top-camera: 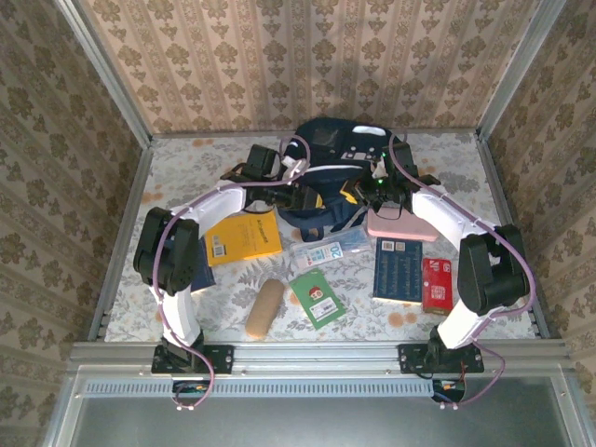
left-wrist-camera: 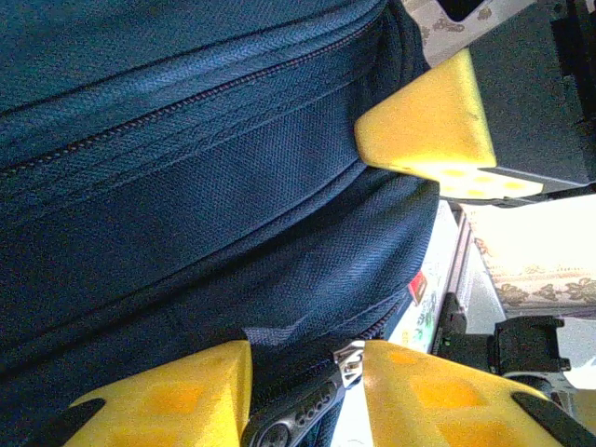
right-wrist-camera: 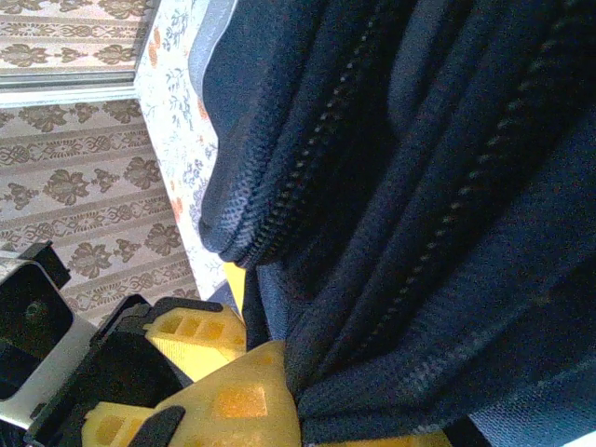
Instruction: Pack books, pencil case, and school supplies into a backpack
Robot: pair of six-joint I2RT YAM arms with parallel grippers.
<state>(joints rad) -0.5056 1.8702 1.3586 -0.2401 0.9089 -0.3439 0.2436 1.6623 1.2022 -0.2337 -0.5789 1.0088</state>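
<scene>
Backpack (top-camera: 326, 140) is sitting at 12 o'clock on the tabletop (top-camera: 186, 158), both arms reaching into its near side. Left fingers (left-wrist-camera: 177, 396) are standing narrow but apart, straddling a fold of navy fabric and the zipper pull (left-wrist-camera: 349, 361). The pull is sitting just beside the right-hand finger, and I cannot tell if it is pinched. Right fingers (right-wrist-camera: 233, 400) are pinching shut on a fold of backpack fabric next to a zipper line. One of them is showing at 1 o'clock in the left wrist view, pressing against the bag.

Loose items are all lying outside the bag:
- Yellow book (top-camera: 244, 237) is at 9 o'clock, partly under the left arm.
- Blue-and-white packet (top-camera: 331, 250) is near centre.
- Pink box (top-camera: 400, 225) is at 3 o'clock, under the right arm.
- Navy book (top-camera: 398, 270) is at 4 o'clock, with the red pack (top-camera: 438, 284) touching its right edge.
- Green book (top-camera: 317, 298) is at 6 o'clock.
- Tan roll (top-camera: 265, 309) is at 7 o'clock.
</scene>
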